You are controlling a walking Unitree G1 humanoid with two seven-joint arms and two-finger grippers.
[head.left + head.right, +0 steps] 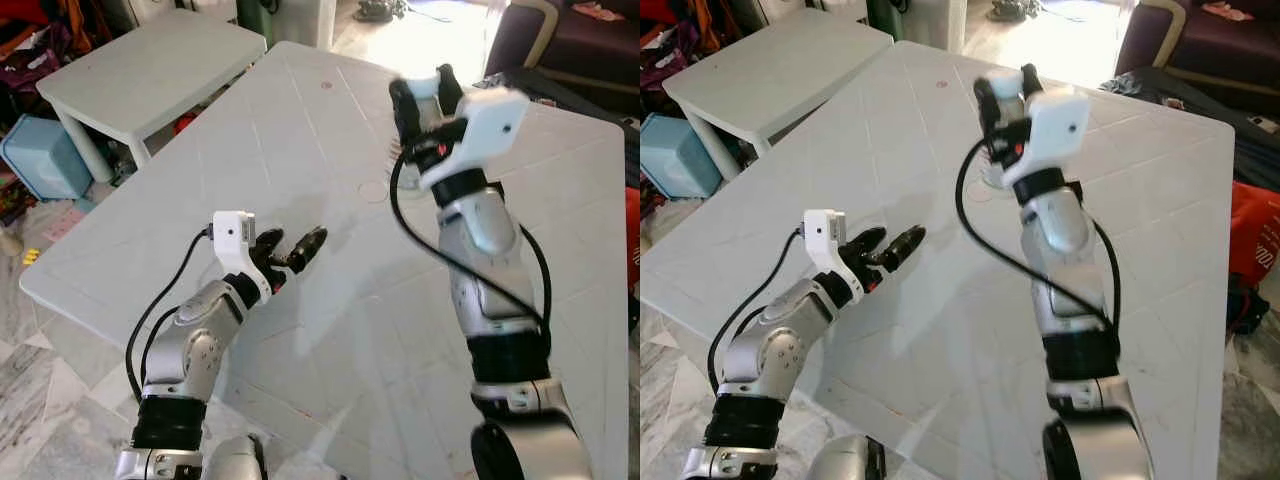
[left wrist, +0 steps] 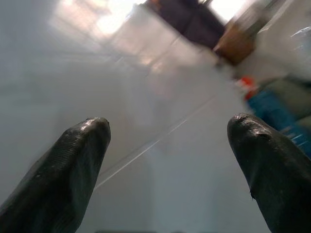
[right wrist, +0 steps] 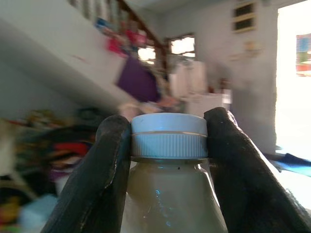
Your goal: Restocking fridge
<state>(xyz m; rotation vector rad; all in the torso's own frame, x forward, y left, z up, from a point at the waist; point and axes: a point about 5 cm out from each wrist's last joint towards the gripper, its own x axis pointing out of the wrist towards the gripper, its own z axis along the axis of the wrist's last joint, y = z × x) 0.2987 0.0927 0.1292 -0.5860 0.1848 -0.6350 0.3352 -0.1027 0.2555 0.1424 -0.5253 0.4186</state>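
I have the right gripper [image 3: 169, 141] clamped on the bottle [image 3: 170, 194] cap above the worktop [image 1: 300, 130], left gripper [image 1: 295, 250] spread empty; next I'd carry it fridgeward.

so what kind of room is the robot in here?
Looks like a lived-in home room, probably a living area: a big white plastic table with a smaller one beside it, a dark sofa behind, clutter on the tiled floor. The right gripper holds a white-capped bottle.
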